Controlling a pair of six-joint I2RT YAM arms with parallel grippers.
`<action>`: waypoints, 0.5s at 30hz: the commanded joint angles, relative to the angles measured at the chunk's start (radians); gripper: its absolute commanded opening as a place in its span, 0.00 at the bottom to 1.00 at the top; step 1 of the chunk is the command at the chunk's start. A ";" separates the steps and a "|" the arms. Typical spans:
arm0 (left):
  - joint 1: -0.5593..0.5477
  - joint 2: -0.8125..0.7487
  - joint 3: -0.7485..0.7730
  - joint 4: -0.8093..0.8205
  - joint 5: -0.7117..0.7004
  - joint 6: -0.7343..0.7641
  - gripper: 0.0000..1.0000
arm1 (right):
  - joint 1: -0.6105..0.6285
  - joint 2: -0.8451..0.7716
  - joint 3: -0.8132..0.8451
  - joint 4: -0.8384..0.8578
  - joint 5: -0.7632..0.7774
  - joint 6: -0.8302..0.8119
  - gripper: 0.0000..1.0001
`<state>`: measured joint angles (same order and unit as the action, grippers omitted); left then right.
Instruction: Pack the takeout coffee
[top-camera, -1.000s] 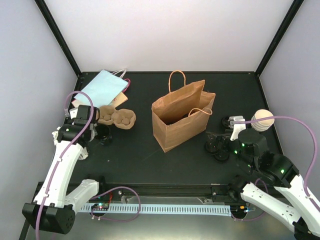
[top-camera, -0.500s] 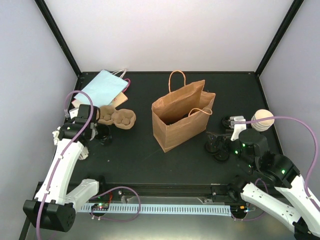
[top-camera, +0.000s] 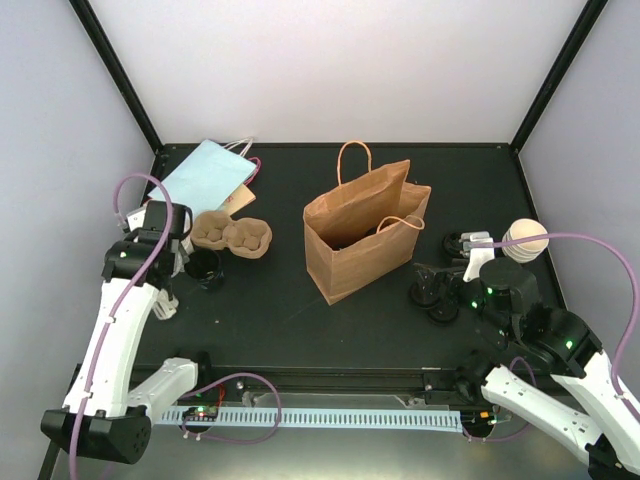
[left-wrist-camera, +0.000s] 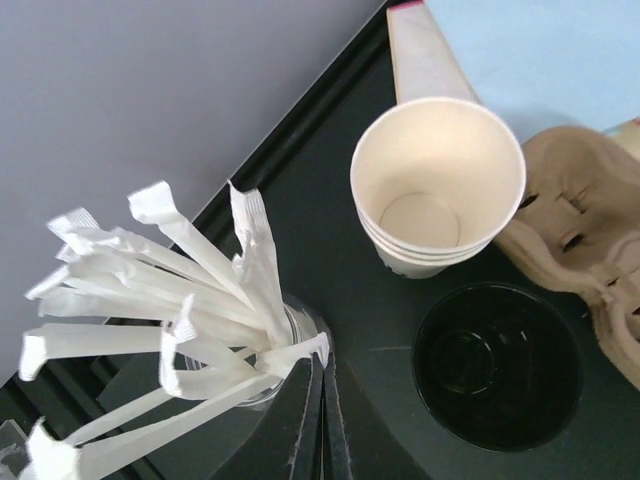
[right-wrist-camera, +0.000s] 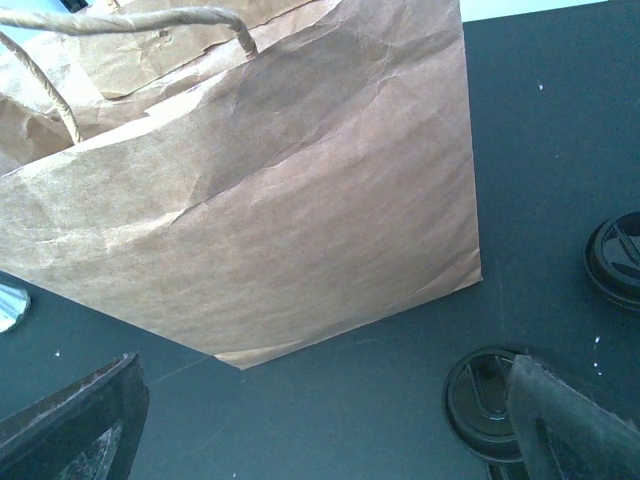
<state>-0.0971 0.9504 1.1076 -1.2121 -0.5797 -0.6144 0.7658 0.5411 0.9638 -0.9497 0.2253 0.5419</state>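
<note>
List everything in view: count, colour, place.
brown paper bag: one, brown, standing open mid-table
flat bag: one, pale blue, far left corner
cup carrier: one, tan cardboard, beside the flat bag
cup stack: one nested stack, cream, left of the carrier
black cup: one, black, beside that stack
second cup stack: one, cream, right edge
lids: at least two, black, right of the brown bag
wrapped straws: a bunch, white, in a clear holder, left edge
table: one, black
left gripper: shut, above the straws
right gripper: open, facing the brown bag
</note>
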 joint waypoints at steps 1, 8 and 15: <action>0.009 -0.007 0.099 -0.080 -0.004 -0.009 0.02 | -0.004 -0.006 0.021 0.002 0.007 0.006 1.00; 0.009 -0.061 0.222 -0.100 -0.012 0.017 0.02 | -0.004 -0.005 0.014 0.007 0.009 0.004 1.00; 0.008 -0.183 0.300 0.028 0.148 0.109 0.02 | -0.004 0.004 0.011 0.010 0.015 0.000 1.00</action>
<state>-0.0971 0.8364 1.3602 -1.2621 -0.5354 -0.5755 0.7658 0.5434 0.9638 -0.9497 0.2256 0.5415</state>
